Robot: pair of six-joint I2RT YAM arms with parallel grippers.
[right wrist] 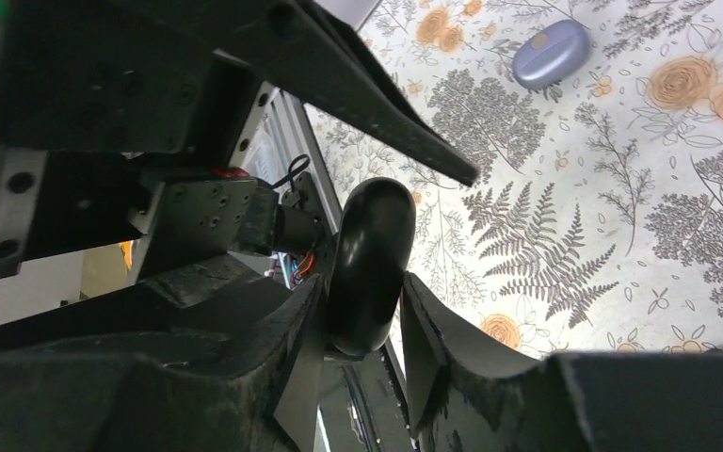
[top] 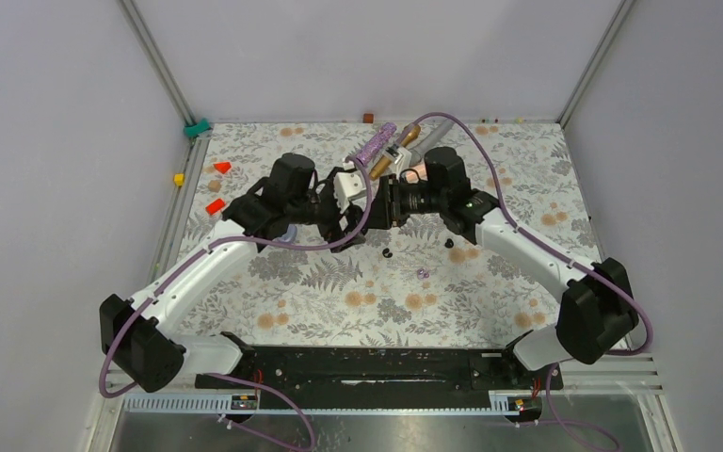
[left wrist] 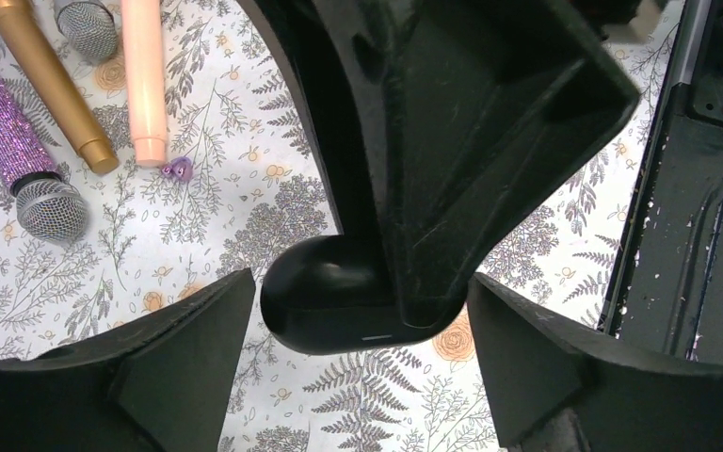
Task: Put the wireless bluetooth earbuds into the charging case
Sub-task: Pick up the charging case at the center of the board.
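A black oval charging case point(right wrist: 369, 247) is held up off the table, and my right gripper point(right wrist: 362, 282) is shut on its lower end. In the left wrist view the same case point(left wrist: 325, 301) hangs between the fingers of my left gripper point(left wrist: 360, 294), which stands open with a gap on both sides. Both grippers meet above the middle of the table, left point(top: 356, 218) and right point(top: 383, 202). Two black earbuds point(top: 387, 252) point(top: 449, 243) and a purple earbud point(top: 422, 274) lie on the floral cloth below. Another purple earbud point(left wrist: 178, 169) lies by the pink tube.
A lavender case point(right wrist: 551, 53) lies shut on the cloth. Purple glitter microphone point(top: 374, 143), gold one point(top: 393, 151) and grey one point(top: 433, 132) lie at the back. Red blocks point(top: 215, 206) sit at the left. A black rail point(top: 367, 365) runs along the near edge.
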